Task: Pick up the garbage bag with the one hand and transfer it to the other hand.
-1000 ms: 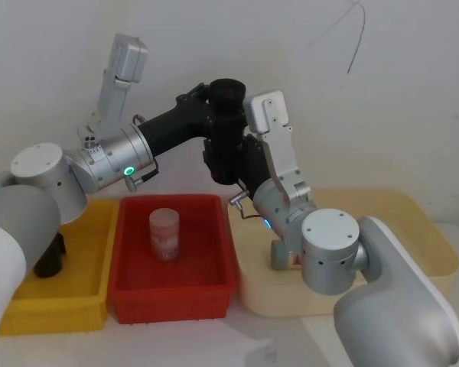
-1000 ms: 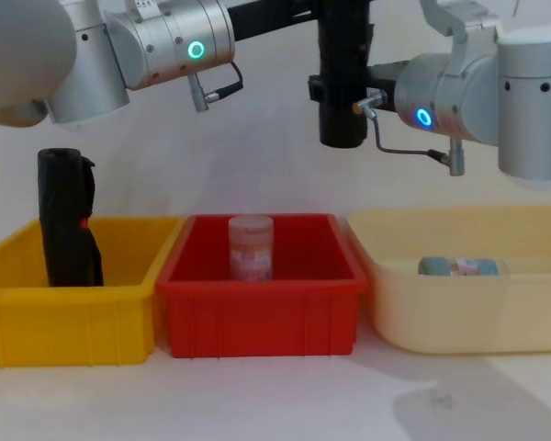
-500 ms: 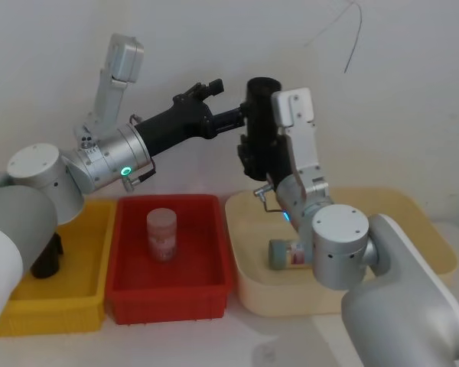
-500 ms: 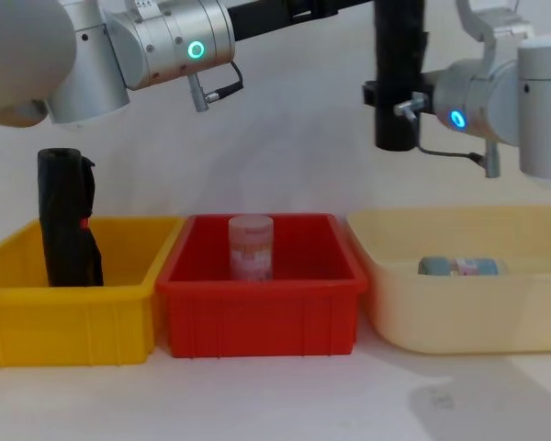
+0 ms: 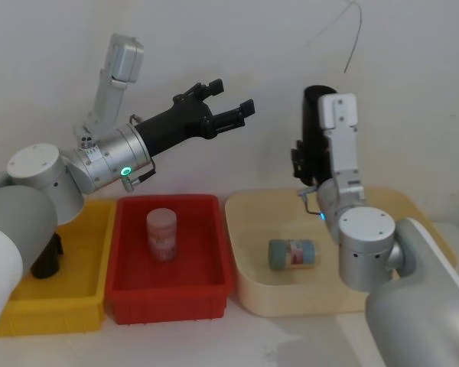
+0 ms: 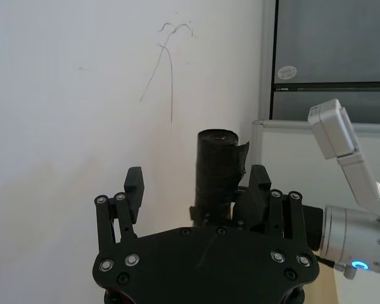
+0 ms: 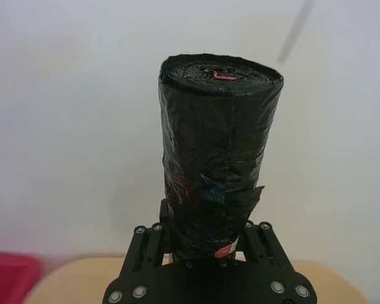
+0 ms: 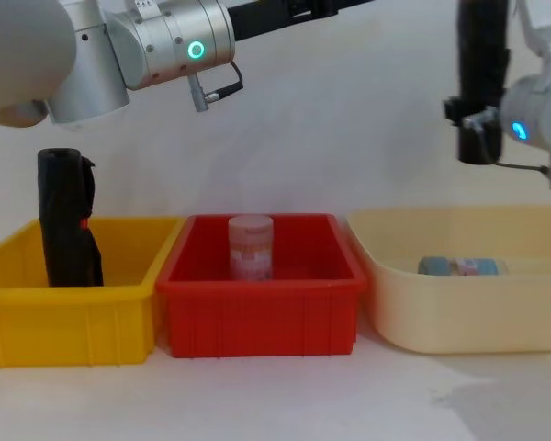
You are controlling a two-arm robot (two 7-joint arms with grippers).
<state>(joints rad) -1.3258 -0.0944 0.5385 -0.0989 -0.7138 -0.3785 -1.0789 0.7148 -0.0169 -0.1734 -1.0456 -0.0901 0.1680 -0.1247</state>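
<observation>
The garbage bag (image 5: 314,126), a tight black roll with a small red mark on its top end (image 7: 219,149), stands upright in the air above the cream bin. My right gripper (image 7: 209,239), on the blue-lit arm, is shut on the roll's lower end (image 8: 480,83). My left gripper (image 5: 231,115), on the green-lit arm, hangs open and empty above the red bin, well to the left of the bag. In the left wrist view its two fingers (image 6: 134,188) stand apart, with the bag (image 6: 218,166) farther off between them.
A second black roll (image 8: 66,220) stands in the yellow bin (image 8: 119,312) at the left. The red bin (image 8: 257,317) holds an upright pink jar (image 8: 251,246). A can (image 5: 292,253) lies in the cream bin (image 5: 413,229). A white wall is close behind.
My left gripper let go of the bag and stays open in place. My right gripper carried the bag to the right, from above the red bin to above the cream bin.
</observation>
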